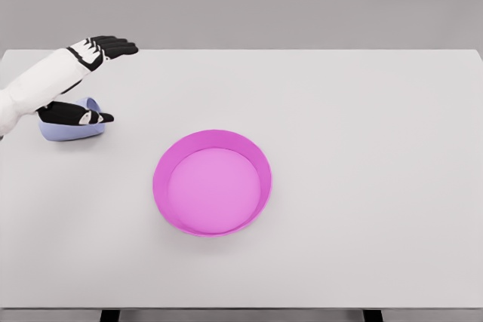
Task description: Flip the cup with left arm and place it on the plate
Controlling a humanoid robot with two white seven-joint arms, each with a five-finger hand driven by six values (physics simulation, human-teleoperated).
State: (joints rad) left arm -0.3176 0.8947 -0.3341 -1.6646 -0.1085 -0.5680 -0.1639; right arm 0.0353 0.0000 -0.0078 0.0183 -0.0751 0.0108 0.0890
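Observation:
A pale blue cup lies on its side at the left of the white table. My left hand comes in from the left edge just over it. Its black fingers stretch out straight toward the far side, well past the cup. The thumb lies across the cup's upper side. The hand is open and does not grip the cup. A magenta plate with a raised rim sits near the table's middle, to the right of the cup and nearer to me. The white forearm hides part of the cup.
The table's far edge runs just behind the outstretched fingers. Two dark table legs show below the near edge.

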